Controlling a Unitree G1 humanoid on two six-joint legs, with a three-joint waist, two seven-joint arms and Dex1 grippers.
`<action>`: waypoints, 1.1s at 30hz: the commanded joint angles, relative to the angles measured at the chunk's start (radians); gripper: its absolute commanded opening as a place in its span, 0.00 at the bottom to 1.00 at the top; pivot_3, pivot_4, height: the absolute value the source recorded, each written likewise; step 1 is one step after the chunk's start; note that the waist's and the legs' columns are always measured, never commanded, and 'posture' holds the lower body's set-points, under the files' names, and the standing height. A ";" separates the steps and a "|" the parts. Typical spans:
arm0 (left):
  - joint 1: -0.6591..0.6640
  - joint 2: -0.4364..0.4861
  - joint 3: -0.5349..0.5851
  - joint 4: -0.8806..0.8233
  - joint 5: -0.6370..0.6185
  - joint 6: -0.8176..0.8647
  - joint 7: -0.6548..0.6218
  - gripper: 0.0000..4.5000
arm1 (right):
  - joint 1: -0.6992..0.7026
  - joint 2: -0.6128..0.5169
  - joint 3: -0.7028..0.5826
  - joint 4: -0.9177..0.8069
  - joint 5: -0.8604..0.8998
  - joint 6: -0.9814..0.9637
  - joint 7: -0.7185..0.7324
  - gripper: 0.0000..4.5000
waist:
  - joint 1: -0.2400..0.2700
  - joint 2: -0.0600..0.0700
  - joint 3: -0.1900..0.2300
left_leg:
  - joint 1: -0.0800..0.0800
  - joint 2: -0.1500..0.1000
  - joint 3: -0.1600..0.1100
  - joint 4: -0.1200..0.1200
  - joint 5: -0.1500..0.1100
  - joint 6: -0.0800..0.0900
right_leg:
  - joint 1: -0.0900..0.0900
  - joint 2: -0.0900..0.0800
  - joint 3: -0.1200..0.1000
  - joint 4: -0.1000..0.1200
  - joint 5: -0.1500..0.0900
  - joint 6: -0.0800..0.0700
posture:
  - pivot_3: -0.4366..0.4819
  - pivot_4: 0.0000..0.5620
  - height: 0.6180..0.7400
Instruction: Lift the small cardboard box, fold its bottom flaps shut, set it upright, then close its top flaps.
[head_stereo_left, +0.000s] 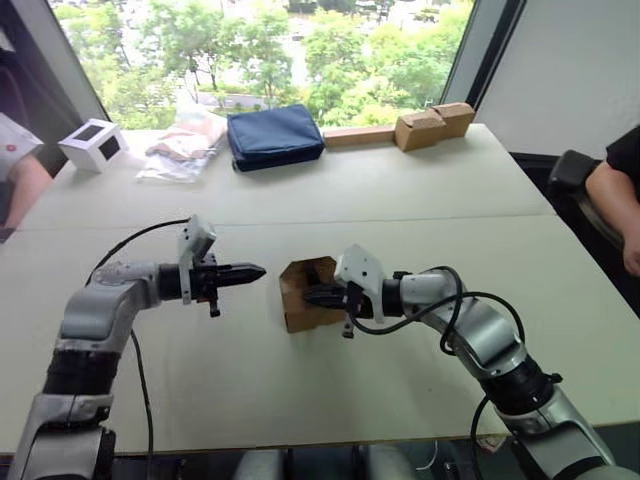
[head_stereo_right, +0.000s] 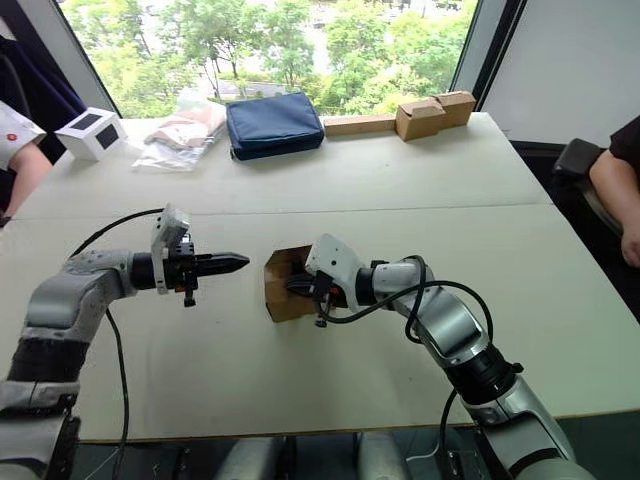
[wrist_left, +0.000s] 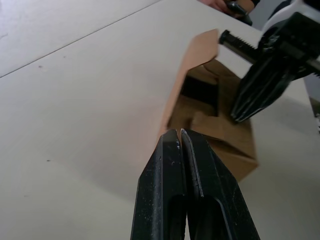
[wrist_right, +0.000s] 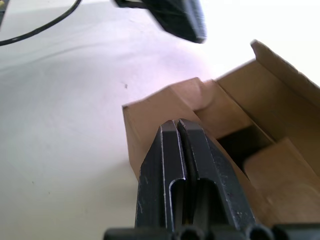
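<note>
**Mid-table: flap folding underway, box at risk of sliding**

At the centre of the table (head_stereo_left: 420, 190), the small cardboard box (head_stereo_left: 300, 308) is sitting on the surface with its open end facing up and toward the right arm. The flaps (wrist_left: 220, 131) at that end are lying partly folded inward, one flap (wrist_left: 195, 60) standing up on the far side, a dark gap showing between them. Can't tell for sure whether these are the bottom flaps or the top ones.

Right gripper (head_stereo_left: 318, 296) is pressing in at the open end with fingers pinched together, holding nothing, tips looking to be on or just over the inner flaps. Left gripper (head_stereo_left: 252, 270) is hovering just beside the box on the other side, fingers also pinched together, empty, not touching.

Judging the step as poking flaps shut; box isn't being lifted or braced.

Risks from here:
- nothing is holding the box, so a push from the right is likely sliding or tipping it toward the left gripper
- closed fingertips pressing one flap could be driving it too deep into the box, jamming the others
- the standing flap is springing open unless the left gripper is folding it over while the right is holding the rest down

Other stuff, the blue pouch (head_stereo_left: 274, 135) and white box (head_stereo_left: 92, 143), is sitting well apart at the far edge
</note>
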 joint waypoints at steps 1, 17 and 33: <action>0.051 0.001 0.015 -0.160 -0.080 0.075 0.066 0.02 | -0.011 0.013 -0.022 -0.001 0.006 -0.023 0.007 0.00 | -0.003 0.000 0.000 | 0.000 0.000 0.000 0.000 0.000 0.000 | 0.000 0.000 0.000 0.000 0.000 0.000 | 0.48 0.27 1.00; 0.087 -0.048 -0.106 -0.124 -0.025 -0.004 0.165 0.02 | -0.032 0.015 -0.095 -0.052 0.077 0.001 0.028 0.00 | -0.005 0.000 0.000 | 0.001 0.000 0.000 -0.001 0.000 -0.001 | -0.001 0.001 0.000 0.000 0.000 0.000 | 0.48 0.27 1.00; 0.087 -0.035 -0.119 -0.109 -0.034 -0.033 0.162 0.02 | -0.208 0.068 -0.016 0.140 -0.120 -0.072 -0.100 0.00 | -0.008 0.000 0.000 | 0.001 0.000 0.001 -0.002 0.001 -0.001 | -0.001 0.001 0.000 -0.001 0.000 0.000 | 0.48 0.27 1.00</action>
